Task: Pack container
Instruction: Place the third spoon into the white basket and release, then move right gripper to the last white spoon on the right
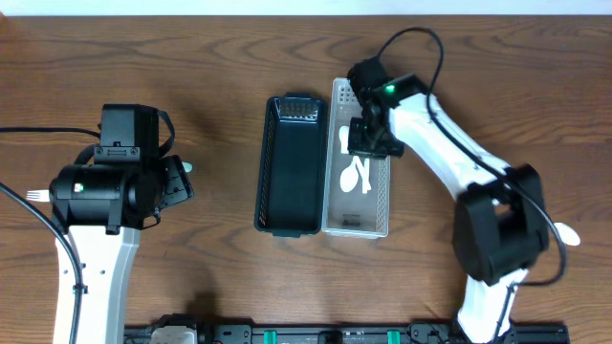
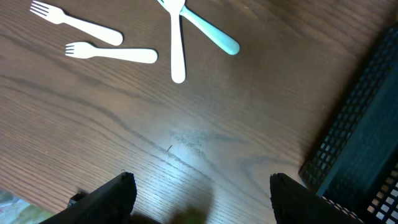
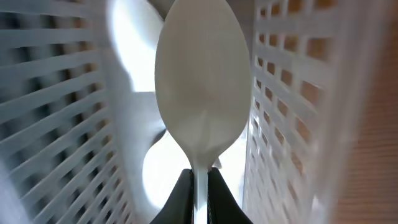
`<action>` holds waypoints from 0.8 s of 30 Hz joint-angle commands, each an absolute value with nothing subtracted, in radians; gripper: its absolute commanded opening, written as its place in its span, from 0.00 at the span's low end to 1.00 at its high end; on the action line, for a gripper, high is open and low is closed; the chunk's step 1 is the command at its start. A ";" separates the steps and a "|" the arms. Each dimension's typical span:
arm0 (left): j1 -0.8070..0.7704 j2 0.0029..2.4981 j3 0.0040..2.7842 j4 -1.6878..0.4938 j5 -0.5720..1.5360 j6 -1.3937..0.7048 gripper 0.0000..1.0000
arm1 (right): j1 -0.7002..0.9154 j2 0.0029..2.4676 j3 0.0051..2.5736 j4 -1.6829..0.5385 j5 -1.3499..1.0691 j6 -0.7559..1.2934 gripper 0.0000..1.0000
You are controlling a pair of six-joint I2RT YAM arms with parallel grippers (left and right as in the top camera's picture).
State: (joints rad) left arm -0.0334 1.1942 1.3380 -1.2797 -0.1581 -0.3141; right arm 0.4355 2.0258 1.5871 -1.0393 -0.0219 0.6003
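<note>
A white spoon hangs bowl-down inside the white basket, over other spoons. The black basket lies just beside, near the middle of the worktop.

spoon handle: cut by bottom edge | white basket: blurred | black basket: cropped
</note>
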 commanded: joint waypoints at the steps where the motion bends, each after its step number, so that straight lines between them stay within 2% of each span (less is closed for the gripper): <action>1: -0.027 1.198 1.359 -1.287 -0.169 -0.316 0.72 | 0.447 2.067 1.590 -1.038 -0.006 0.638 0.05; 2: -0.027 1.198 1.359 -1.288 -0.169 -0.316 0.72 | 0.447 2.069 1.590 -1.030 -0.008 0.614 0.08; 3: -0.027 1.198 1.359 -1.288 -0.169 -0.316 0.72 | 0.447 2.069 1.591 -1.020 -0.009 0.585 0.17; 4: -0.027 1.198 1.359 -1.288 -0.169 -0.316 0.72 | 0.447 2.066 1.593 -1.013 -0.009 0.557 0.29; 5: -0.027 1.198 1.359 -1.287 -0.169 -0.316 0.72 | 0.447 2.061 1.602 -1.013 -0.008 0.530 0.34; 11: -0.027 1.198 1.359 -1.287 -0.169 -0.316 0.72 | 0.430 2.008 1.734 -1.062 -0.007 0.426 0.35; 15: -0.027 1.198 1.359 -1.287 -0.169 -0.316 0.72 | 0.374 1.927 1.885 -1.142 0.001 0.260 0.36; 16: -0.027 1.198 1.359 -1.287 -0.169 -0.316 0.72 | 0.354 1.906 1.917 -1.161 0.004 0.212 0.36; 19: -0.027 1.198 1.359 -1.287 -0.169 -0.316 0.72 | 0.271 1.832 2.001 -1.225 0.057 0.155 0.48; 24: -0.027 1.198 1.359 -1.287 -0.169 -0.316 0.72 | 0.083 1.720 2.031 -1.295 0.090 0.193 0.48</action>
State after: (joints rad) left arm -0.0334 1.1950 1.3380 -1.2827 -0.1581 -0.3141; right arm 0.1703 1.7676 2.0209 -1.2678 0.0414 0.2153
